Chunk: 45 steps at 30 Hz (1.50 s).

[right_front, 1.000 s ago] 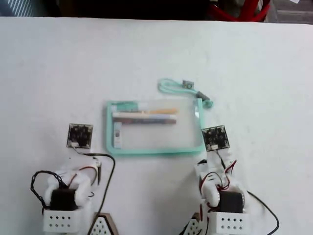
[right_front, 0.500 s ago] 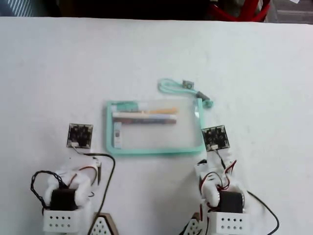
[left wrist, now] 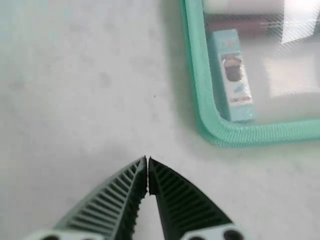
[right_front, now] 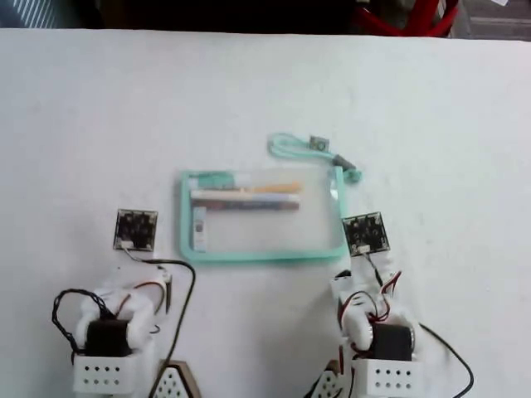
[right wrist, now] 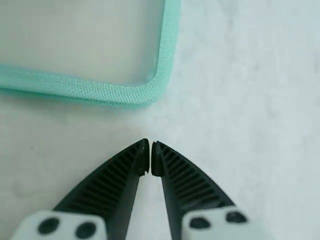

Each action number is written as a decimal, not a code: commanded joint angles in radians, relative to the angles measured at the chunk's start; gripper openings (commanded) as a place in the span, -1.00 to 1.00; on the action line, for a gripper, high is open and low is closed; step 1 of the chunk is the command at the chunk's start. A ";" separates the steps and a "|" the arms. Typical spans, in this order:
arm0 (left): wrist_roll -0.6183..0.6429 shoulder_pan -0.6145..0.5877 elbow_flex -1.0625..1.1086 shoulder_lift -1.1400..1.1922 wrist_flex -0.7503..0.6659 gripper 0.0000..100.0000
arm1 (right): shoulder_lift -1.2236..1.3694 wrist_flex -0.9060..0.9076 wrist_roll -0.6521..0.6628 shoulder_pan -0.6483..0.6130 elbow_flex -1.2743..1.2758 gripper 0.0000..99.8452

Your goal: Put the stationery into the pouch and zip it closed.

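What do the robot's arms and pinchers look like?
The left arm and right arm are white with black motors and looping black and red cables. Each carries a square black board near its wrist. The left gripper and right gripper have dark, ribbed, pointed jaws on white bases.

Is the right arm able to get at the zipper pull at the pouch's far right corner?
Probably yes: the right end effector sits shut by the pouch corner, with only bare table between it and the zipper pull.

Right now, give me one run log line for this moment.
left gripper: shut, empty | right gripper: shut, empty | pouch: lying flat | stationery: inside pouch
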 commanded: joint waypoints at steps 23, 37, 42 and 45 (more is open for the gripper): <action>0.003 0.013 0.002 -0.005 0.005 -0.95 | -0.004 0.012 -0.137 -0.039 0.008 -0.96; 0.003 0.013 0.002 -0.005 0.005 -0.95 | -0.004 0.012 -0.137 -0.045 0.008 -0.96; 0.003 0.013 0.002 -0.005 0.005 -0.95 | -0.004 0.012 -0.137 -0.045 0.008 -0.96; 0.003 0.013 0.002 -0.005 0.005 -0.95 | -0.004 0.012 -0.137 -0.045 0.008 -0.96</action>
